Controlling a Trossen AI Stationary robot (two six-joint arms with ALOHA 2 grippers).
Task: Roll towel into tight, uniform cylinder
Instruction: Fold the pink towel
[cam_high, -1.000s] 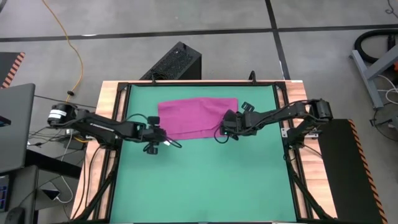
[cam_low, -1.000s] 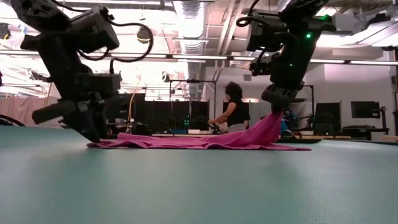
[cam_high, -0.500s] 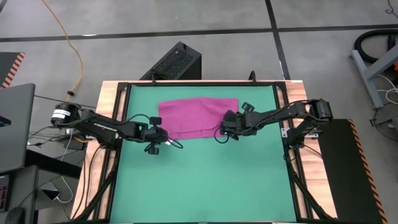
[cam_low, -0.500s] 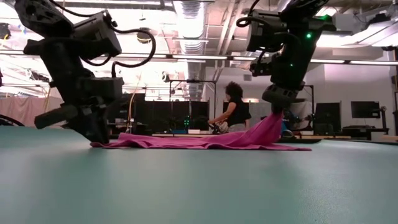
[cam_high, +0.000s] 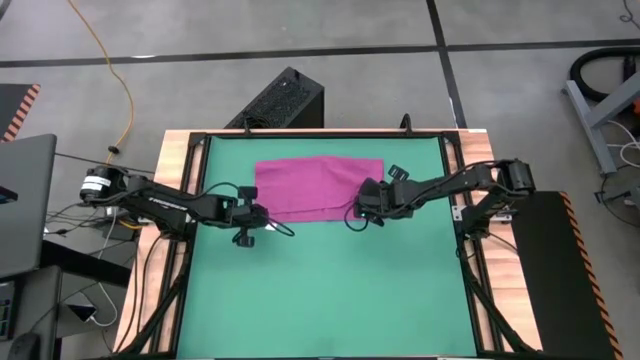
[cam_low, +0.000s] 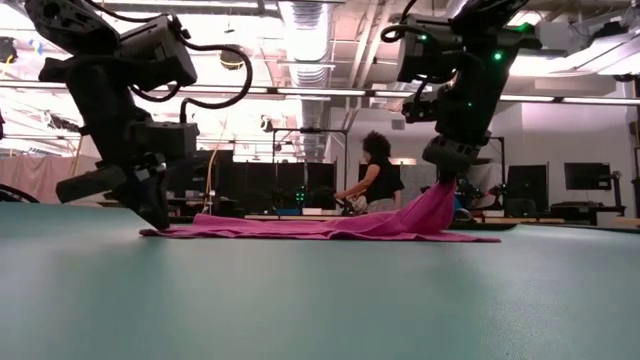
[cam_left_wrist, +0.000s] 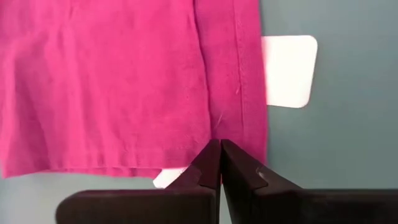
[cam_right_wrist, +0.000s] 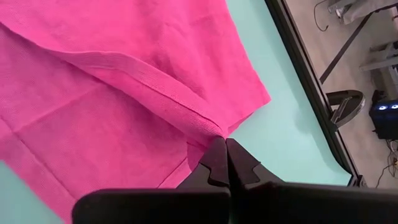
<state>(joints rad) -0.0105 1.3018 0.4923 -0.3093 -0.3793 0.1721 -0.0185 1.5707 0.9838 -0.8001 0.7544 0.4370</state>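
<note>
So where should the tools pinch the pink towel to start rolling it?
At its two near corners, coming from the near edge. The towel lies mostly flat on the green mat, so only hems offer purchase. The right tool has one corner lifted; the left tool is shut on the other corner.

towel (cam_high: 318, 186) on mat (cam_high: 320, 290), toward 12 o'clock; left gripper (cam_high: 262, 217) at its 8, right gripper (cam_high: 357, 207) at its 4.

One camera looks straight down on my whole surface (cam_high: 320, 290). Another sits level with it, facing the room behind. My two wrist cameras peer close past my jaws. All four share the pink towel (cam_high: 315, 187).
</note>
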